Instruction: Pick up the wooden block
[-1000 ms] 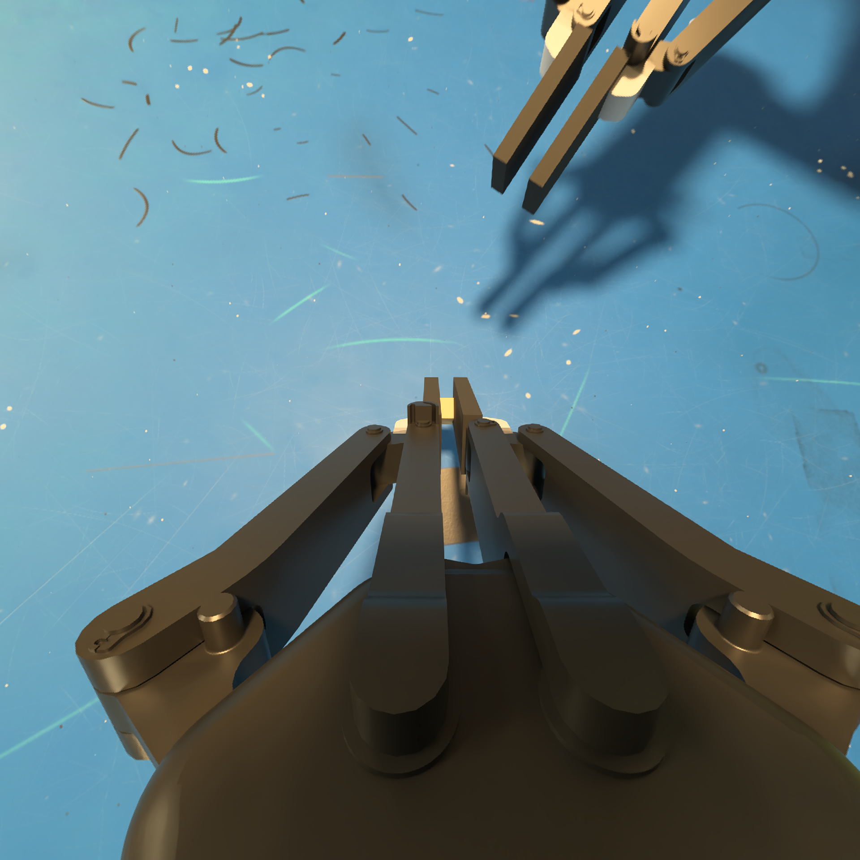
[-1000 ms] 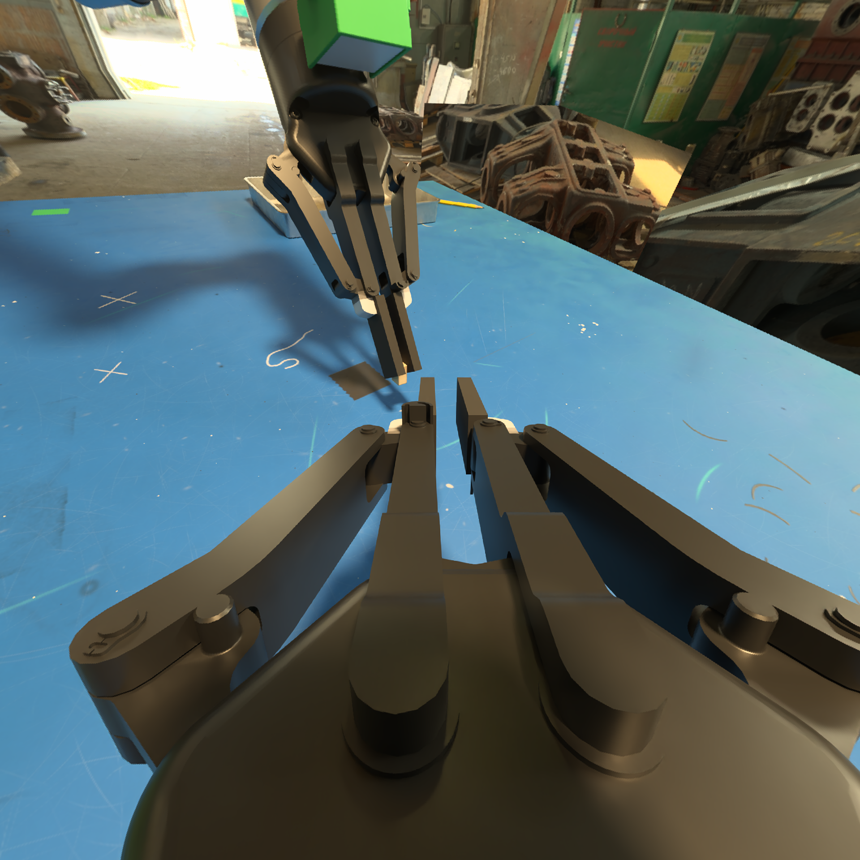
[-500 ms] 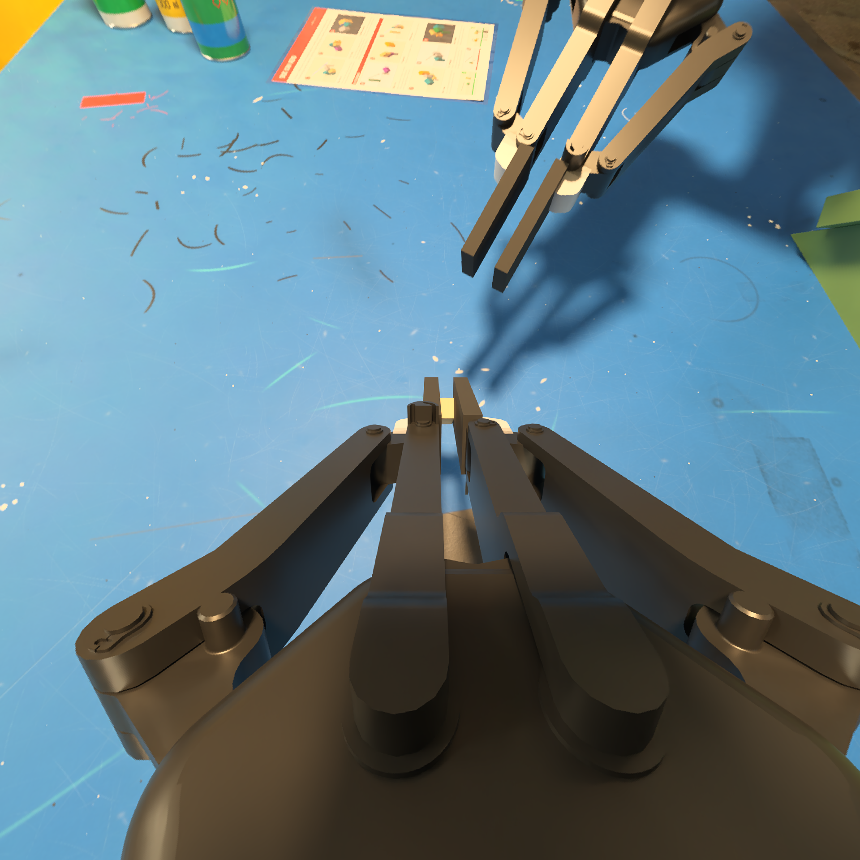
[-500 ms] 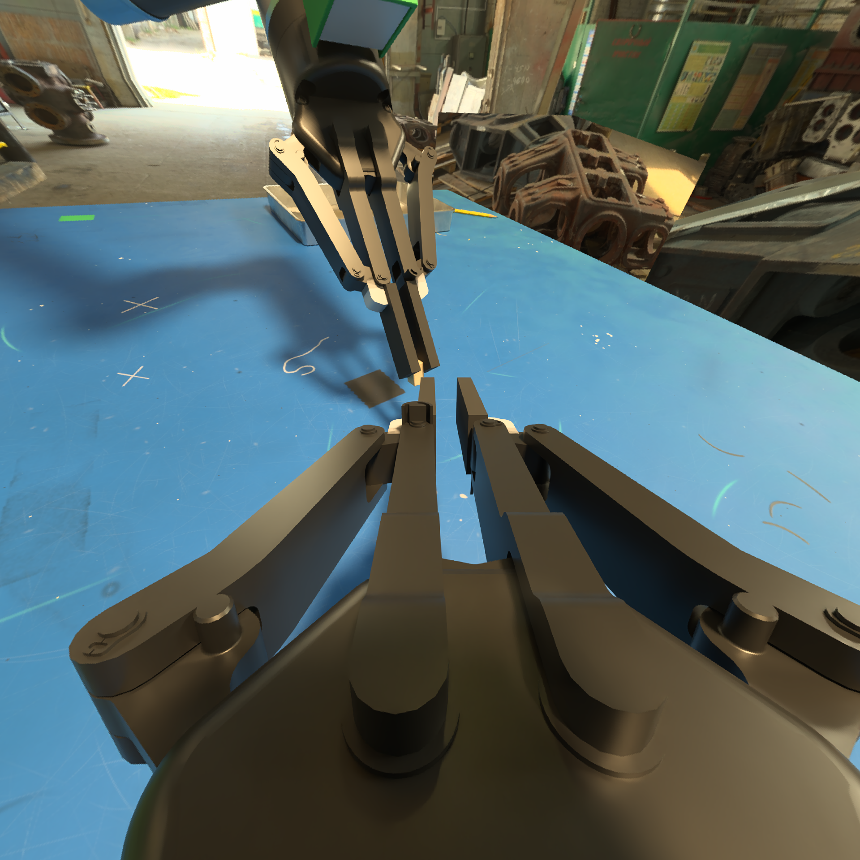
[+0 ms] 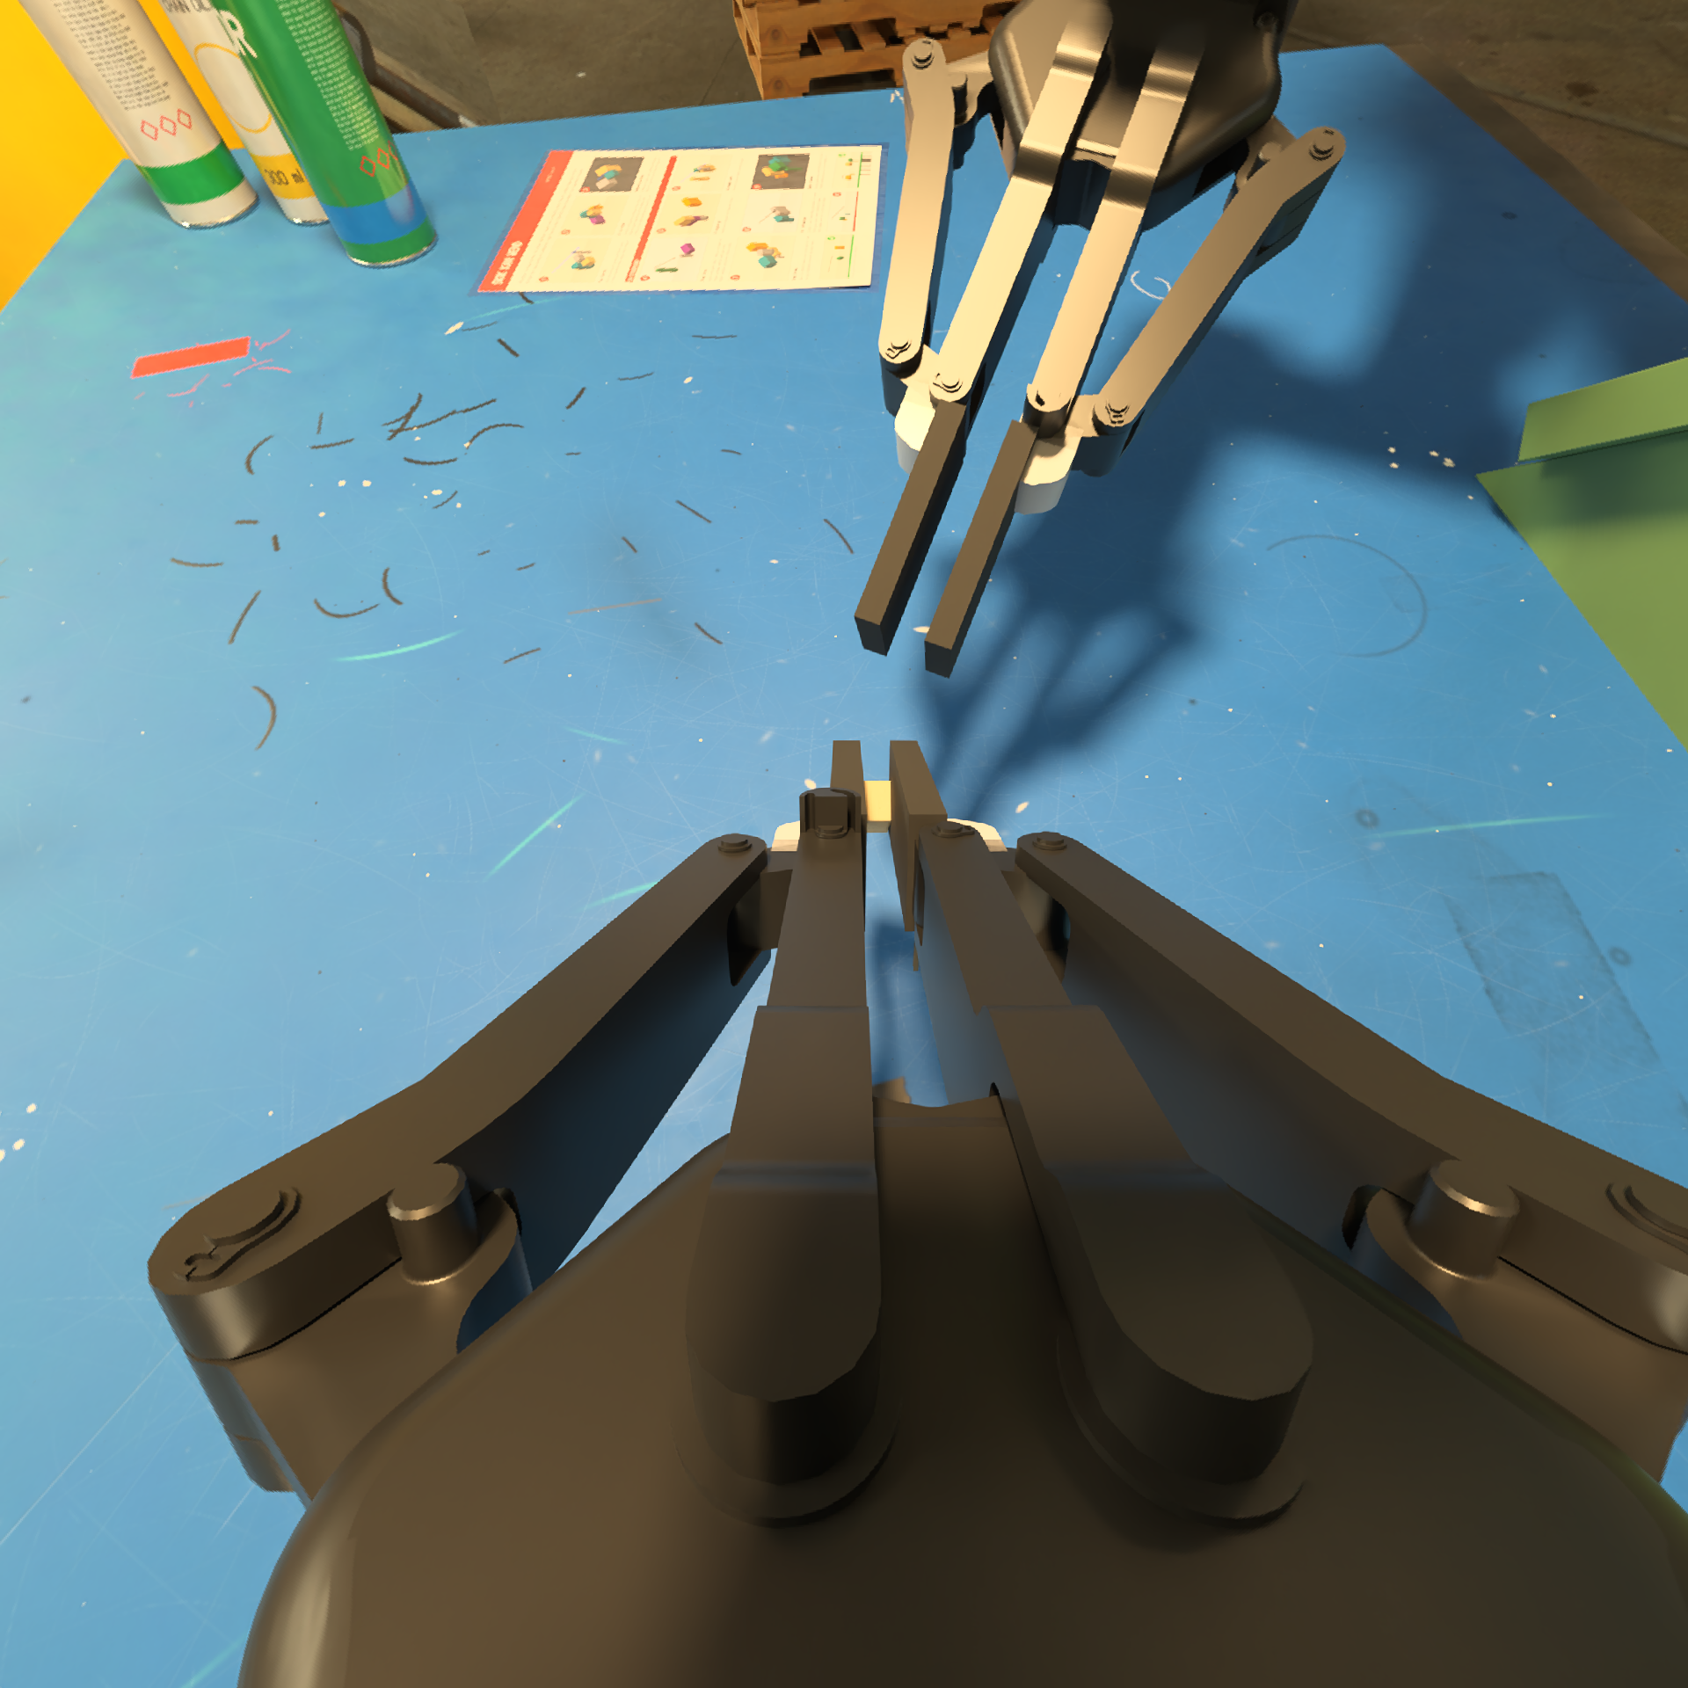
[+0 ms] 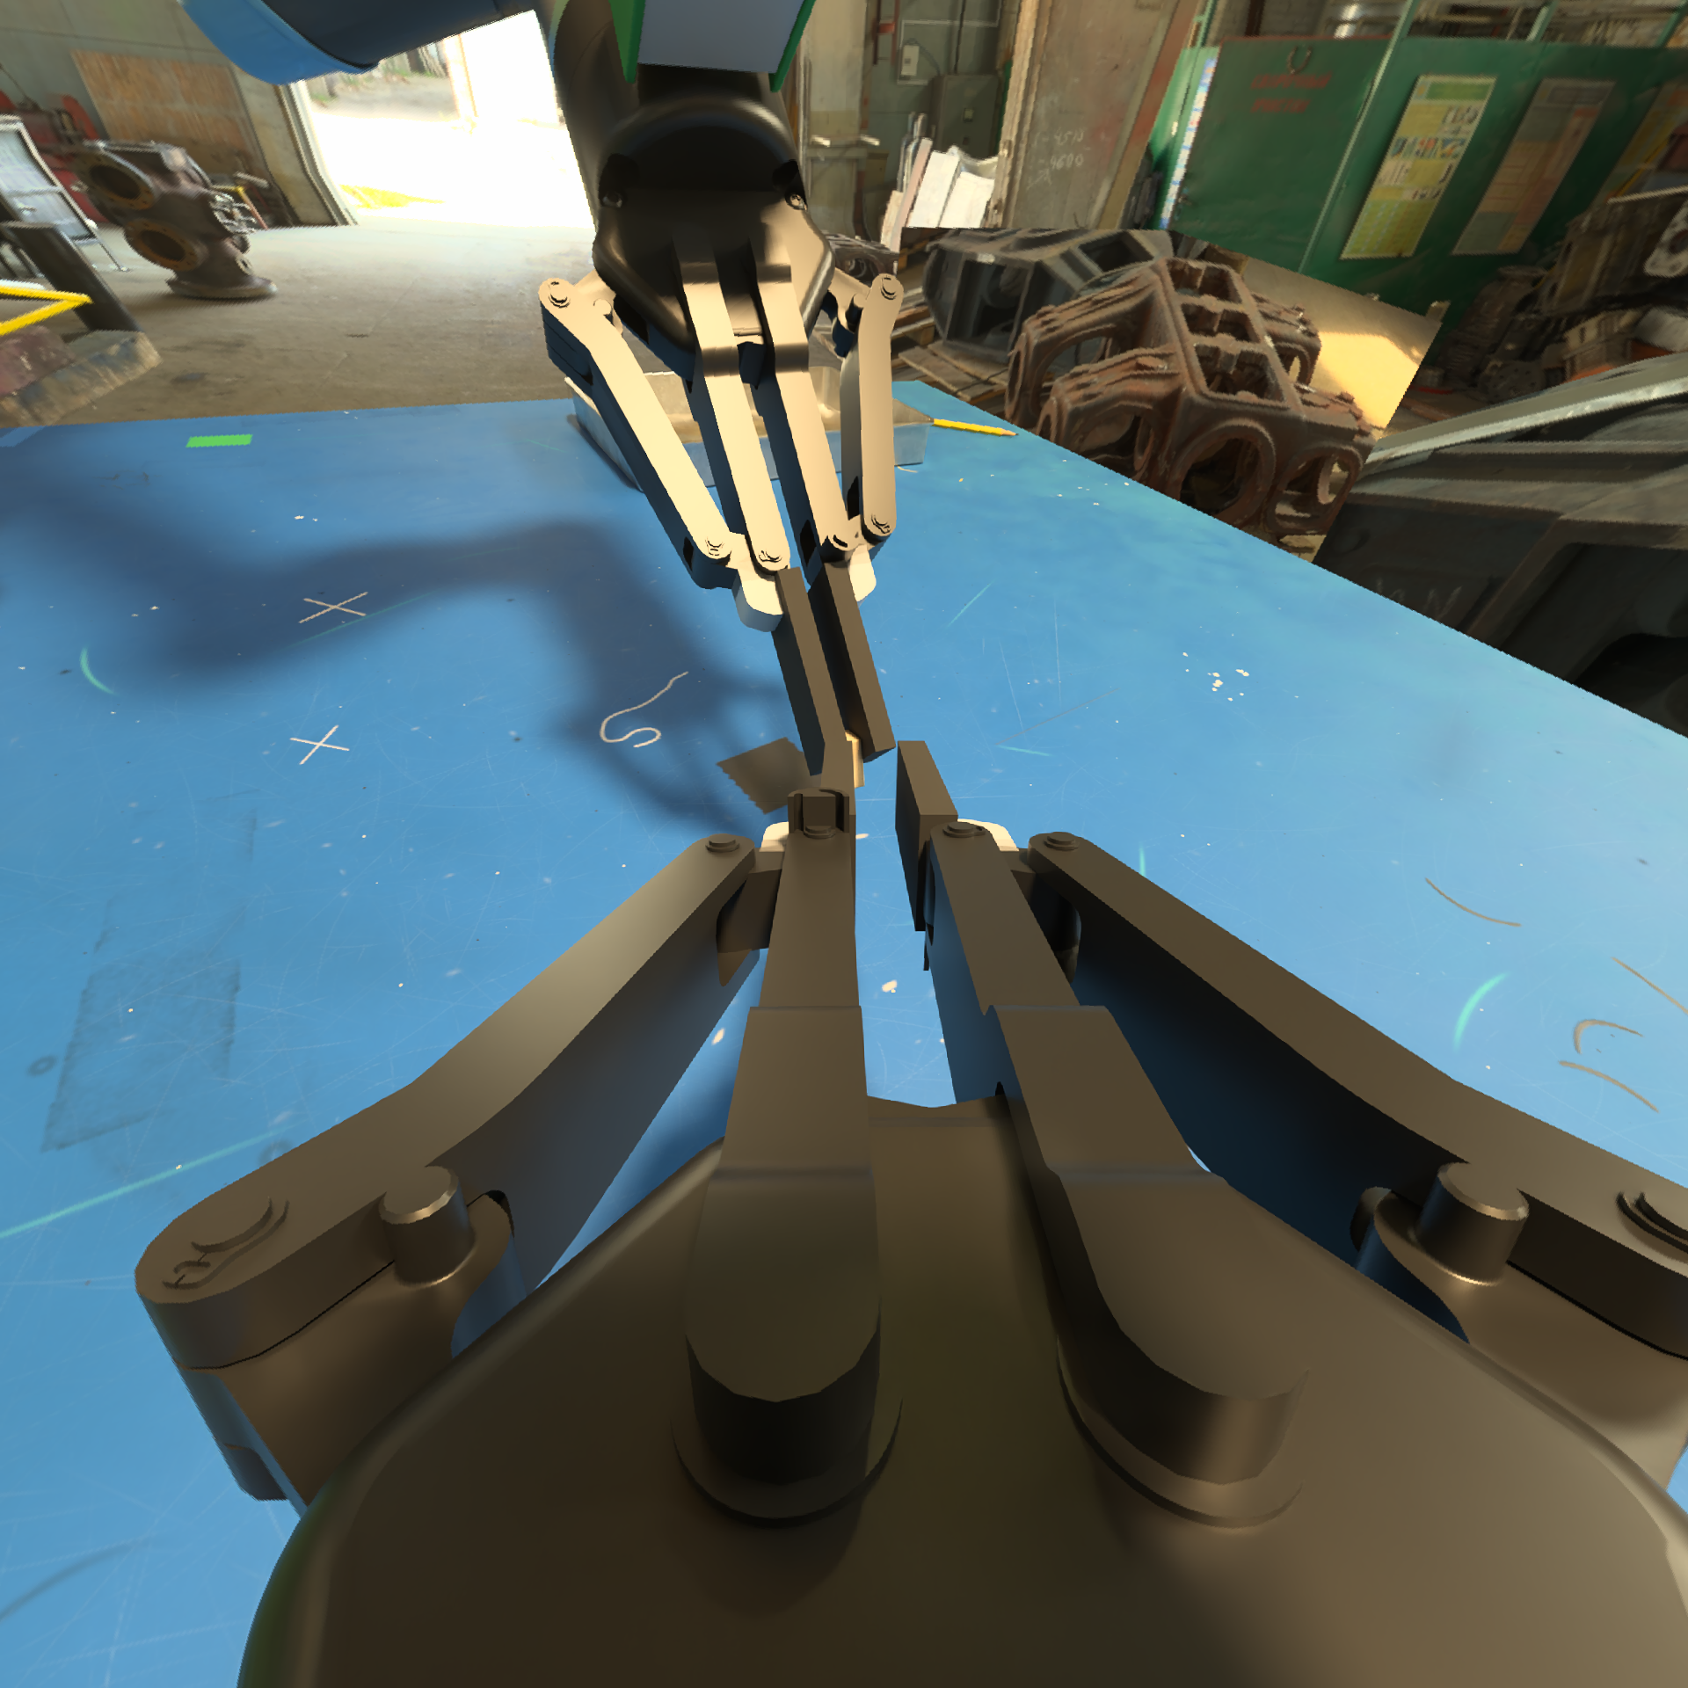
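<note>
My left gripper [image 5: 875, 763] is shut on a small pale wooden block [image 5: 877, 804], held between its fingertips above the blue table [image 5: 457, 822]. In the right wrist view the left gripper [image 6: 845, 754] hangs down from the far side, and a sliver of the block [image 6: 856, 763] shows at its tips. My right gripper [image 6: 875, 776] is empty, its jaws a narrow gap apart, just in front of the left gripper's tips. It also shows in the left wrist view [image 5: 909, 639], beyond the block and apart from it.
Three spray cans [image 5: 365, 164] and a printed sheet [image 5: 685, 219] lie at the table's far side. A green sheet [image 5: 1608, 548] lies at the right edge. A metal tray [image 6: 900, 438] sits behind the left arm. A dark flat patch [image 6: 763, 772] marks the table.
The left gripper has risen with the block in it, so the table looks farther off and the cans and sheet have come into view. The right gripper's jaws have kept the same gap.
</note>
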Tool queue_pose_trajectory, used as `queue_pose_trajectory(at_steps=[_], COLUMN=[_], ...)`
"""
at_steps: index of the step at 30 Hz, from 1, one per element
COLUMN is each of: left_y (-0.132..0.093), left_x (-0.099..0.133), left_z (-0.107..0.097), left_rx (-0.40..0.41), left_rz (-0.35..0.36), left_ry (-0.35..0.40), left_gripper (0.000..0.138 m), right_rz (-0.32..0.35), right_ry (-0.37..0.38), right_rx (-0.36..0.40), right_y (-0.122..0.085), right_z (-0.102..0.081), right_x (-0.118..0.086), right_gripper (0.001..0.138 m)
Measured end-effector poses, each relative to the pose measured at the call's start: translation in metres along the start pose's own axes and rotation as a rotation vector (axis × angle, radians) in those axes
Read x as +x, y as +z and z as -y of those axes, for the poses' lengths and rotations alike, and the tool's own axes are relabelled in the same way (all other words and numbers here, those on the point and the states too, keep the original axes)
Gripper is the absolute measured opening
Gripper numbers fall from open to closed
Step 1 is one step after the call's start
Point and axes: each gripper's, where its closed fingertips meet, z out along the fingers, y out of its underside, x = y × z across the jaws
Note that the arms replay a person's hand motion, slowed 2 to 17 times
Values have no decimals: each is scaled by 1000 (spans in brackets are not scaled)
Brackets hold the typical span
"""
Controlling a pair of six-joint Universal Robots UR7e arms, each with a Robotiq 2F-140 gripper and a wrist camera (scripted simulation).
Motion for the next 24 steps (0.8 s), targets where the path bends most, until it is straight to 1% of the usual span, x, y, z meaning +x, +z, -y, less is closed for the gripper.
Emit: queue_pose_trajectory(at_steps=[6, 24], left_y=[3, 6], left_x=[5, 13], left_z=[3, 7], left_rx=[5, 23], left_rz=[-9, -30], left_ry=[16, 31], left_gripper=[9, 9], right_rz=[12, 33], right_ry=[-7, -16], right_rx=[-4, -22], right_y=[1, 5], right_z=[0, -1], right_x=[-4, -13], right_gripper=[13, 14])
